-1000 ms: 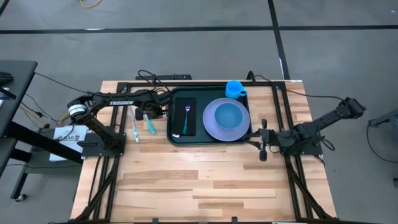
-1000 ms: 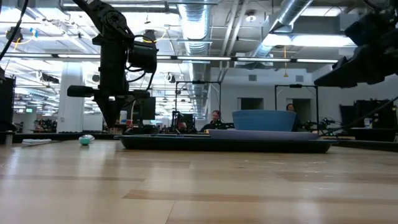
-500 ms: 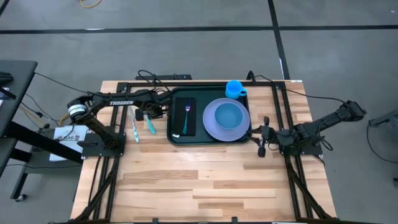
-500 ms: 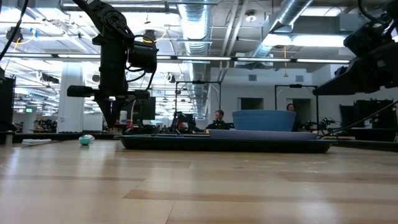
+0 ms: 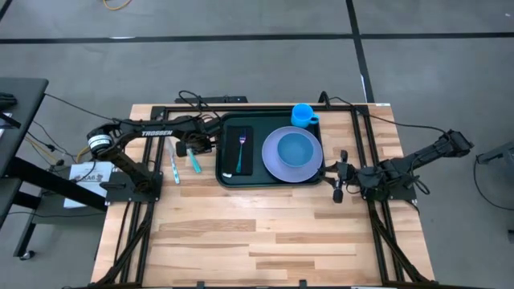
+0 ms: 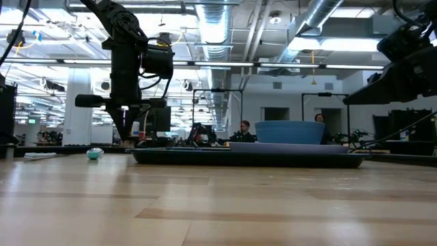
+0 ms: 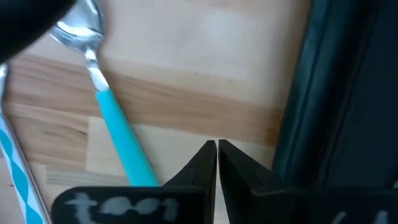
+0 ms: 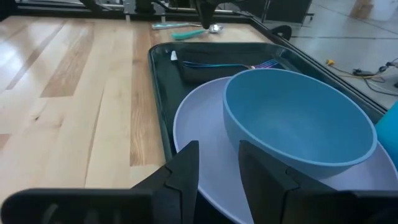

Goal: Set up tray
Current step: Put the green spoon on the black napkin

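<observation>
You are looking at the tray (image 5: pixel 227 178) sitting at the far middle of the table (image 5: pixel 265 241), a dark green rimmed plastic rectangle with rounded corners. It is already carrying a lavender plate (image 5: pixel 273 164) with a blue bowl (image 5: pixel 295 148) nested on it, a cup (image 5: pixel 302 114) in its far right corner, and a fork (image 5: pixel 241 149) lying on a flat black rectangle (image 5: pixel 250 152). The left gripper (image 7: pixel 217 149) is hanging point-down just outside the tray's left rim, fingers pressed together on nothing. A teal-handled spoon (image 7: pixel 112 118) with a shiny metal bowl is lying on the pale wood just beside it, and a second utensil (image 5: pixel 174 169) farther left. Likely you are lining up on the spoon, since that piece is not yet on the tray. The right gripper (image 8: pixel 217 163) is waiting low by the tray's right end, fingers partly spread and empty, facing the bowl.
</observation>
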Tool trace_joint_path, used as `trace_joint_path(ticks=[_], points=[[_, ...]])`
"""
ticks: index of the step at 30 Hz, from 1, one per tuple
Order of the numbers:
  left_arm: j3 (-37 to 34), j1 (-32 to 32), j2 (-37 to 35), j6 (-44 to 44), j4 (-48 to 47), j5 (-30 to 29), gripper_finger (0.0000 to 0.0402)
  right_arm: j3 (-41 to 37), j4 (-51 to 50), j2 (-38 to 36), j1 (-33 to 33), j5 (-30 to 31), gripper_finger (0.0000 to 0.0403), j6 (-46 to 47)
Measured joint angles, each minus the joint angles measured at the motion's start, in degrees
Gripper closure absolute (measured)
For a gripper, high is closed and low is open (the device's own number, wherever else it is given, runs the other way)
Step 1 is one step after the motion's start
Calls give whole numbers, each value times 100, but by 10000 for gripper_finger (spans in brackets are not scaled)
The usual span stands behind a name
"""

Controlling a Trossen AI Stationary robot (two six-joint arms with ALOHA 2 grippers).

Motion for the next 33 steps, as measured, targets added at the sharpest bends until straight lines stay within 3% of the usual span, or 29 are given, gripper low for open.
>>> trace_joint_path(ticks=[8, 16, 20, 27, 33], points=[[0, -226, 0, -1720, -3, -912, 395, 0, 0, 0, 0, 0, 296, 0], [4, -373, 0, -3302, 280, -1311, 395, 4, 0, 0, 0, -2, 296, 0], [4, -373, 0, -3468, 333, -1350, 395, 4, 0, 0, 0, -2, 296, 0], [4, -368, 0, -3454, 236, -2369, 395, 4, 0, 2, 0, -2, 296, 0], [2, -372, 0, -4048, 280, -2429, 395, 4, 0, 1, 0, -2, 296, 0]])
